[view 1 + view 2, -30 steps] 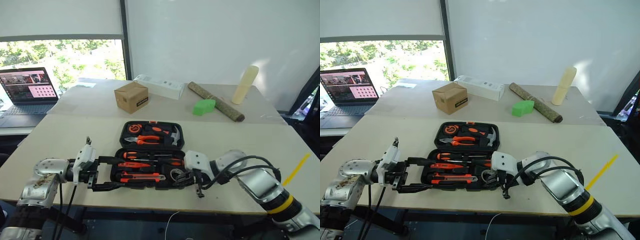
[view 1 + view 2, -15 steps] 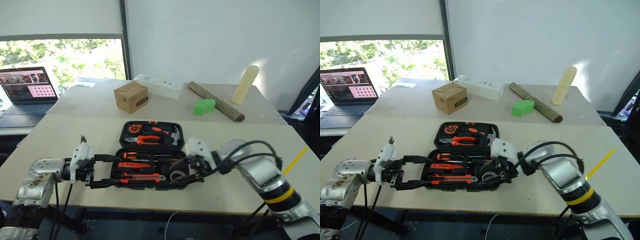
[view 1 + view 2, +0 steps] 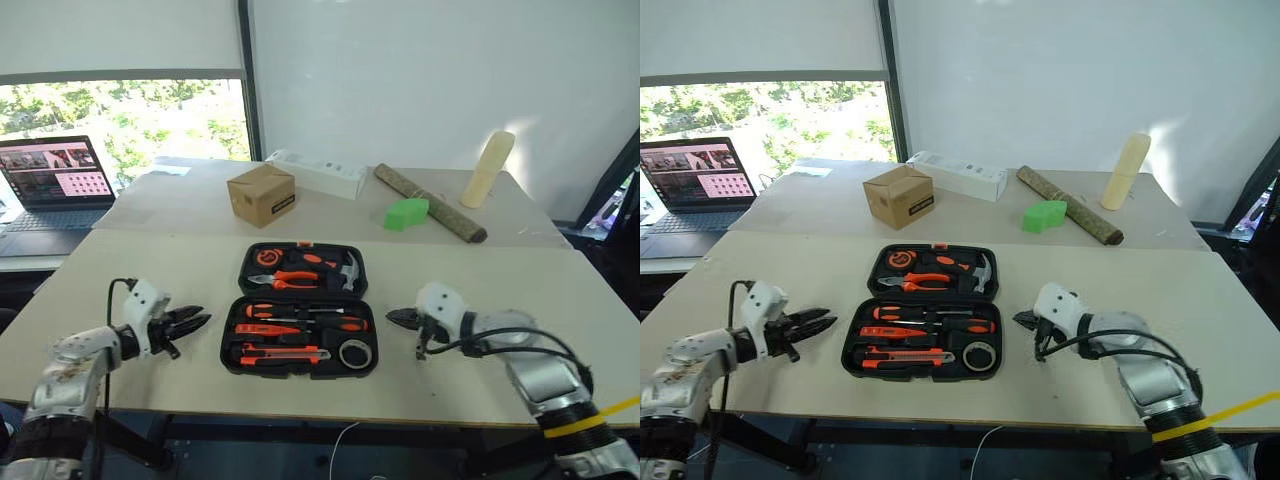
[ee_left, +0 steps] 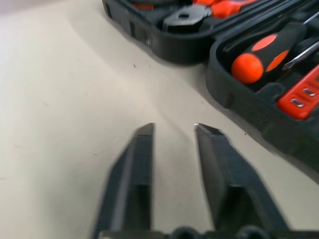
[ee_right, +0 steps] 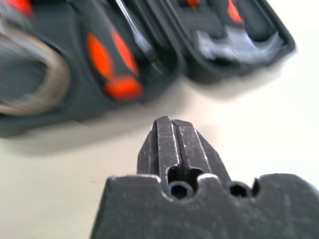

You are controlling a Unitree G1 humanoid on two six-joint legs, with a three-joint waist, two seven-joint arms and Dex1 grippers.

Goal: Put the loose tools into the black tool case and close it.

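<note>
Left eye view: beige table [image 3: 120, 270] by a window, black tool case [image 3: 300, 320] lying open at its middle. Left gripper [image 3: 195, 320] hovers just left of it, fingers slightly parted; right gripper [image 3: 395, 318] hovers right, pinched empty. Both have pulled back from the case edges.

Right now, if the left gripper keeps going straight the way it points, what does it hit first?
Most likely the near left wall of the black tool case. The left gripper aims across bare table toward it, nothing between. Its height is hard to judge.
</note>
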